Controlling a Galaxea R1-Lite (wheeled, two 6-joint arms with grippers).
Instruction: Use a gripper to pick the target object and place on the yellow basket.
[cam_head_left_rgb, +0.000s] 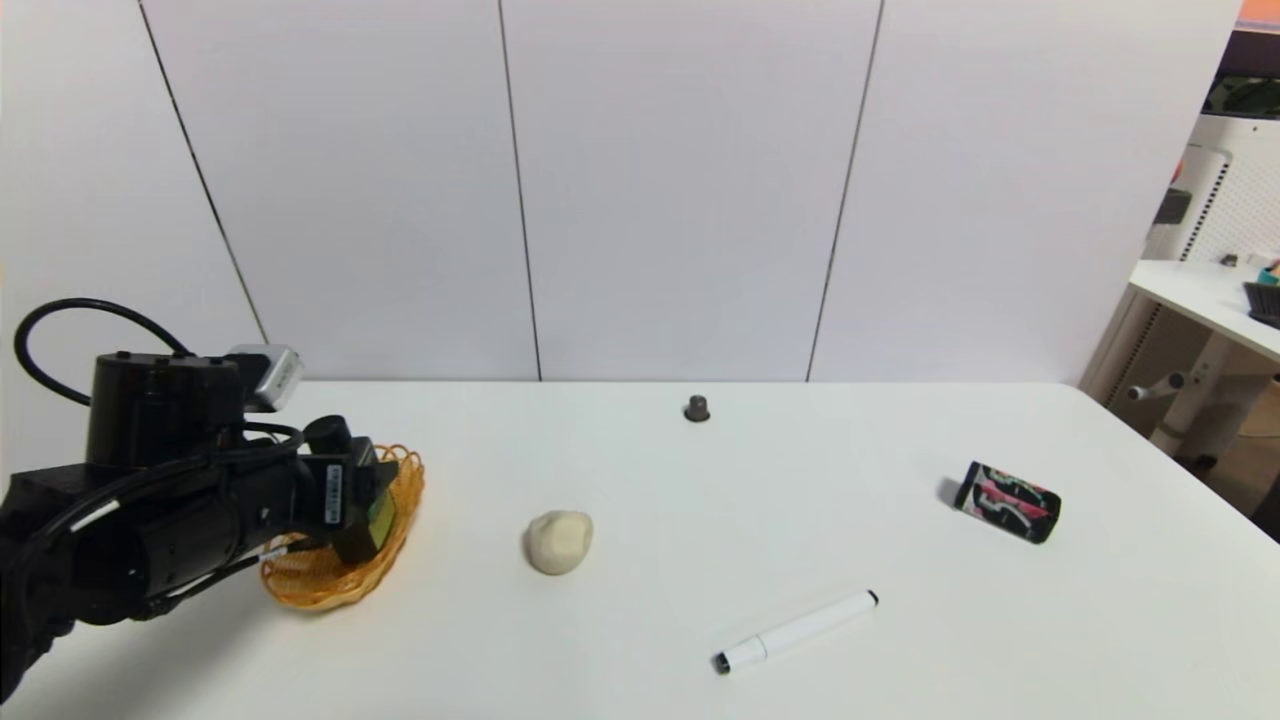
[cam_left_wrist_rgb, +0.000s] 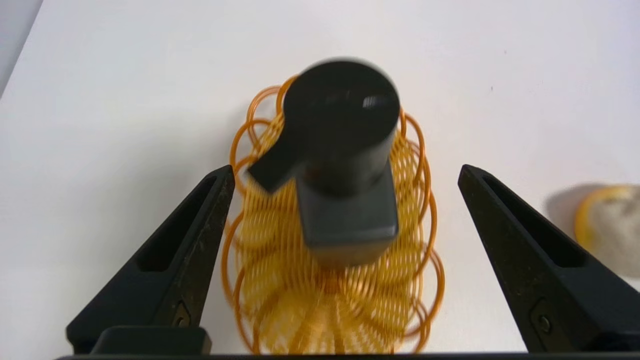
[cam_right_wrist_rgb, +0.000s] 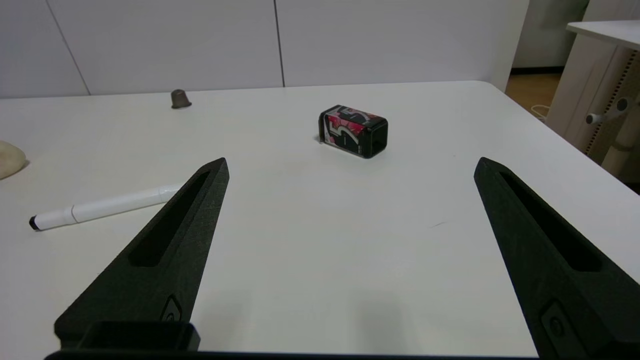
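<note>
The black pump bottle (cam_head_left_rgb: 362, 500) stands in the yellow basket (cam_head_left_rgb: 320, 585) at the table's left side, its green label facing right and its body a little tilted. From above, in the left wrist view, its pump head (cam_left_wrist_rgb: 345, 125) rises over the basket's weave (cam_left_wrist_rgb: 280, 280). My left gripper (cam_left_wrist_rgb: 346, 169) hovers over the bottle, open. Its fingers (cam_left_wrist_rgb: 200, 220) are spread wide on either side and touch nothing. In the head view the left arm's black wrist (cam_head_left_rgb: 200, 470) covers the basket's left part. My right gripper (cam_right_wrist_rgb: 352, 161) is open and empty, well above the bare table.
A cream lump (cam_head_left_rgb: 558, 541) lies right of the basket. A white marker pen (cam_head_left_rgb: 795, 631) lies near the front. A black can with pink-red print (cam_head_left_rgb: 1007, 501) lies at the right, and a small grey cap (cam_head_left_rgb: 697, 408) stands near the wall. Another table (cam_head_left_rgb: 1210, 300) stands far right.
</note>
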